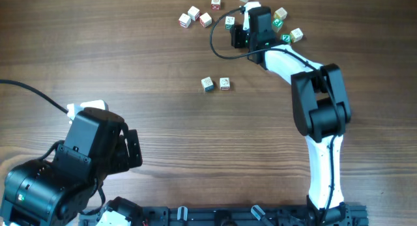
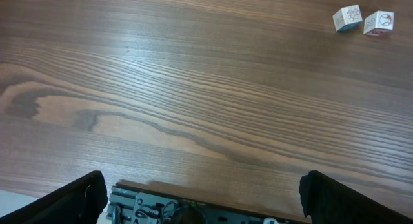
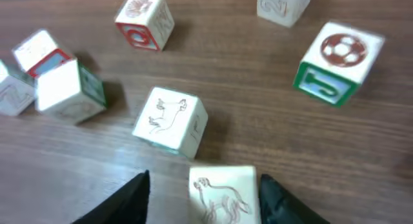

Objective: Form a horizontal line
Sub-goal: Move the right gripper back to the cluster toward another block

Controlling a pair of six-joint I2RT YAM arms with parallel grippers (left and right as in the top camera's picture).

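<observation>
Two small white cubes sit side by side in a row at the table's middle: a blue-printed one [image 1: 207, 84] [image 2: 347, 18] and a red-printed one [image 1: 225, 83] [image 2: 379, 22]. My right gripper [image 1: 252, 12] [image 3: 206, 197] is open at the far cube cluster, its fingers on either side of a white cube with a dog drawing [image 3: 223, 193] [image 1: 251, 5]; there is a gap at the left finger. My left gripper [image 1: 130, 148] [image 2: 206, 198] is wide open and empty at the near left, far from the row.
Several loose cubes lie round my right gripper: one with a green edge and an animal drawing [image 3: 171, 118] [image 1: 230, 21], a green J cube with a football [image 3: 337, 61], a red-printed one [image 3: 144, 20], and others at the left [image 3: 64, 88].
</observation>
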